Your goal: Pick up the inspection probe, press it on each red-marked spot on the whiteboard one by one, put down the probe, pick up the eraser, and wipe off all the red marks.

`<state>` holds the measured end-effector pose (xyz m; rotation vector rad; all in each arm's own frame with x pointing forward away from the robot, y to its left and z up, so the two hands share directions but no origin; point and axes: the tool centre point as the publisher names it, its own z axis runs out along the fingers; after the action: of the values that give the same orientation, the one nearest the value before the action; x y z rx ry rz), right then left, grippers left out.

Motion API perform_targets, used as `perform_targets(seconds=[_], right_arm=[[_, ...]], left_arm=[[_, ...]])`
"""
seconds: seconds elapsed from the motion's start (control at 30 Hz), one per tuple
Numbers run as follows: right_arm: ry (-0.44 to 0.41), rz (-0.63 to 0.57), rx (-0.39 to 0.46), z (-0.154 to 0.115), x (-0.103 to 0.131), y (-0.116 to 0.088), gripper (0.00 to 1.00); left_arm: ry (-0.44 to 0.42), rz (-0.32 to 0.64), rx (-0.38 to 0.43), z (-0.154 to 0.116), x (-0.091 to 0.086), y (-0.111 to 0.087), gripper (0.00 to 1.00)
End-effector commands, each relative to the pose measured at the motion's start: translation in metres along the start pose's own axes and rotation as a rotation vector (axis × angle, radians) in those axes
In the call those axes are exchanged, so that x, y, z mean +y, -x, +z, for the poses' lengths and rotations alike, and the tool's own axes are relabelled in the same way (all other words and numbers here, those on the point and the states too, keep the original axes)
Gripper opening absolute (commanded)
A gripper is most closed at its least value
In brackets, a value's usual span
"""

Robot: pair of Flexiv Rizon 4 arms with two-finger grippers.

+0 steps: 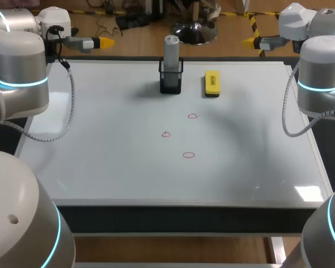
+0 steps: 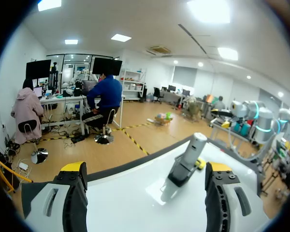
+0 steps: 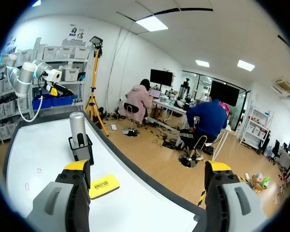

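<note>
**Whiteboard waiting, probe standing between two open grippers**

Whiteboard (image 1: 100, 167) is filling the table in the head view, with three red marks (image 1: 192, 116) (image 1: 166, 134) (image 1: 188, 155) sitting near its middle. At the far edge the probe (image 1: 171, 53) is standing upright in a black holder (image 1: 171, 82), long axis vertical and tip down. The yellow eraser (image 1: 212, 84) is lying flat beside it on the right. I am seeing the left gripper (image 1: 103, 42) and right gripper (image 1: 248, 41) hanging over the far corners, pointing inward at each other. The probe is lying between and below them, about midway, perhaps a shade nearer the left.

From the left wrist, the left gripper (image 2: 146, 169) is showing its fingers wide apart, holding nothing. The probe (image 2: 188, 154) is standing ahead, toward one finger.

From the right wrist, the right gripper (image 3: 147, 166) is likewise gaping and empty. The probe (image 3: 78, 129) is rising ahead beyond one finger, with the eraser (image 3: 104, 186) nearer.

I am judging that either arm must swing inward and drop onto the vertical shaft.
</note>
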<state>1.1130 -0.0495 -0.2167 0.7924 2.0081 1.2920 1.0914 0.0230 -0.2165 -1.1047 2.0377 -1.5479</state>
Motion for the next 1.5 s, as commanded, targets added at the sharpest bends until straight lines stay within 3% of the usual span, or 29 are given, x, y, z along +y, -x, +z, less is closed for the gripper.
perform_targets(seconds=[0.03,0.23,0.43,0.63,0.9,1.23,1.5], right_arm=[[-0.001,0.000,0.001,0.000,0.000,0.000,1.00],[-0.001,0.000,0.001,0.000,0.000,0.000,1.00],[-0.001,0.000,0.001,0.000,0.000,0.000,1.00],[-0.001,0.000,0.001,0.000,0.000,0.000,1.00],[-0.001,0.000,0.001,0.000,0.000,0.000,1.00],[-0.001,0.000,0.001,0.000,0.000,0.000,1.00],[-0.001,0.000,0.001,0.000,0.000,0.000,1.00]], left_arm=[[-0.001,0.000,0.000,0.000,0.000,0.000,1.00],[0.008,0.074,0.103,0.013,-0.002,-0.013,1.00],[0.024,0.179,0.291,0.033,-0.003,-0.032,1.00],[0.026,0.214,0.465,0.057,-0.009,-0.053,1.00],[0.012,0.273,0.625,0.085,-0.012,-0.074,1.00],[-0.025,0.276,0.727,0.118,-0.001,-0.103,1.00],[-0.028,0.277,0.731,0.139,0.012,-0.130,1.00]])
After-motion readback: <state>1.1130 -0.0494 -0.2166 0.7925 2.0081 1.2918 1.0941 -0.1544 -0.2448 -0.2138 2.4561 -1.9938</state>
